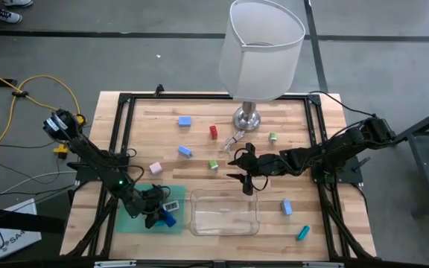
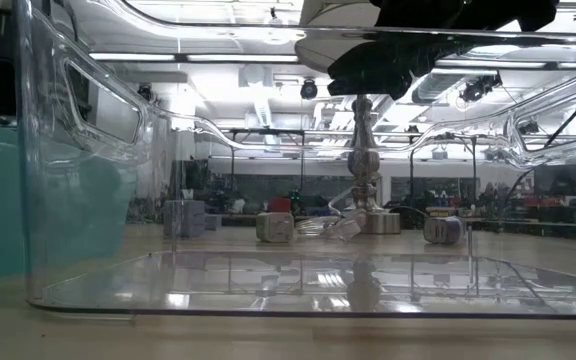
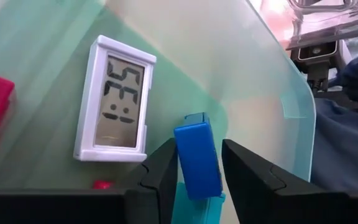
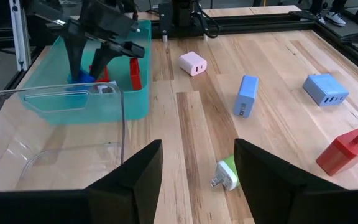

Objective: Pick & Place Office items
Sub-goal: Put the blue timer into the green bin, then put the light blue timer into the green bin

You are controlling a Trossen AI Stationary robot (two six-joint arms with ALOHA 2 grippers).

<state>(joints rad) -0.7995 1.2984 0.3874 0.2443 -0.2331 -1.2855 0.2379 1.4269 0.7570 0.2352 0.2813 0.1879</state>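
Left claw in the teal tray, lower left – fingers loosely flanking one blue block. Right claw, spread, mid-frame. Three more blue blocks and one red plug on the surface.

From my remote console: a pale wood-plank worktop inside a black frame carries a white-shaded lamp, a clear plastic tray, a green bin, and scattered chargers: blue, red, pink, green, and a teal stick.
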